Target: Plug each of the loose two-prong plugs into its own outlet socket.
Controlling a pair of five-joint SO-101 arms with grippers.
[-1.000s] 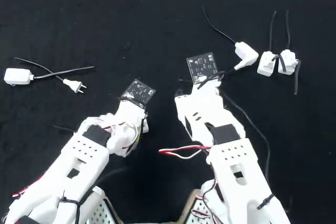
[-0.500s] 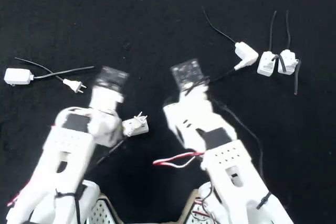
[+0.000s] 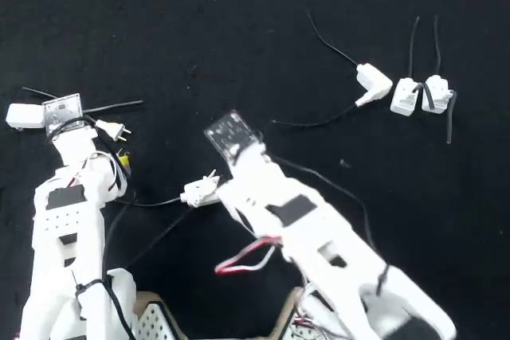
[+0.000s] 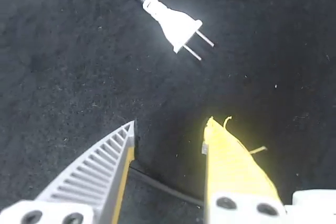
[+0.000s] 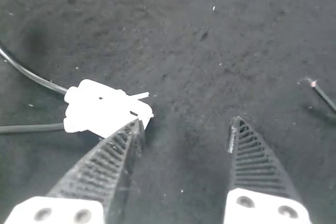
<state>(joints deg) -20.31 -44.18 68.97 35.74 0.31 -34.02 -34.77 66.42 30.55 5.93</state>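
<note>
Moved: left end effector [image 4: 169,124] and right end effector [image 5: 187,121], both carried leftward.
Left: held wide, well left of centre plug [image 3: 199,191].
Right: held wide, just beside centre plug.

From my left gripper [image 4: 168,129] I have bare cloth straight up to the two-prong plug [image 4: 176,22], with nothing lying between. My right gripper [image 5: 186,124] has open cloth between its spread fingers, but a small white plug [image 5: 105,111] and its cable [image 5: 31,127] crowd one fingertip.
</note>
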